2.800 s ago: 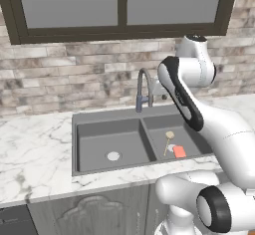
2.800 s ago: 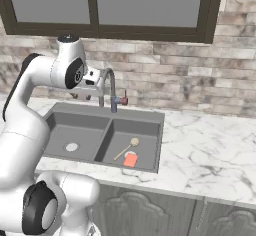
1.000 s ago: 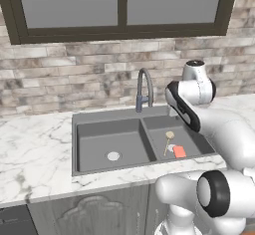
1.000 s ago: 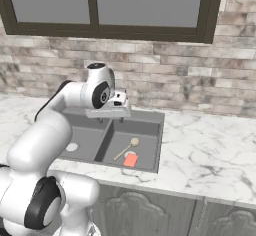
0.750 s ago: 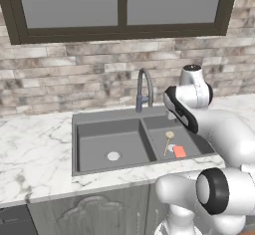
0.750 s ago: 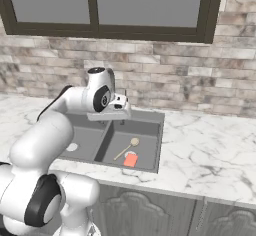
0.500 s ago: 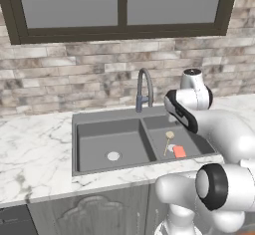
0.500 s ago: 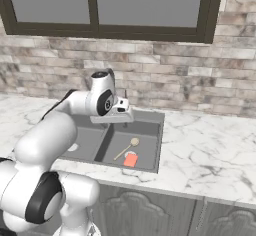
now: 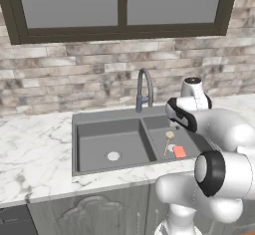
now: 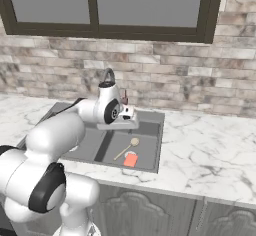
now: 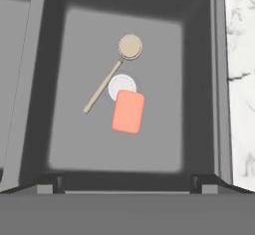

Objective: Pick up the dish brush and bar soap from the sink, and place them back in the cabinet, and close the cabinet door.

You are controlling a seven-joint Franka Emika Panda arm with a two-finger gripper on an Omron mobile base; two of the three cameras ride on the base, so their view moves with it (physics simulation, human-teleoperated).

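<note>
Dish brush (image 11: 108,77) and bar soap (image 11: 128,111) lie together on the floor of the sink (image 9: 107,117), in the basin on the robot's right of its 2 basins. In the hand view the brush's thin tan handle runs on a slant from its round pale head down toward the divider between the basins, passing just beside the round silver drain (image 11: 122,86). The orange-red soap lies flat next to the handle, overlapping the edge of that drain; whether soap and handle touch cannot be told.

From the left base view the brush (image 9: 168,142) and the soap (image 9: 179,152) sit near the front wall of that basin, in full sight beside the robot's white arm. The right base view shows the same pair, brush (image 10: 126,148) and soap (image 10: 131,160), with the soap nearer the front rim.

The gripper (image 11: 127,181) hangs above this basin, looking straight down at both things, well clear of them. Its jaws stand wide apart and hold nothing.

A grey gooseneck faucet (image 9: 143,88) rises at the back edge of the sink, over the divider. The other basin has its own silver drain (image 9: 113,156). White marble worktop (image 10: 205,155) surrounds the sink, with a brick wall and a dark-framed window (image 9: 122,5) behind.
</note>
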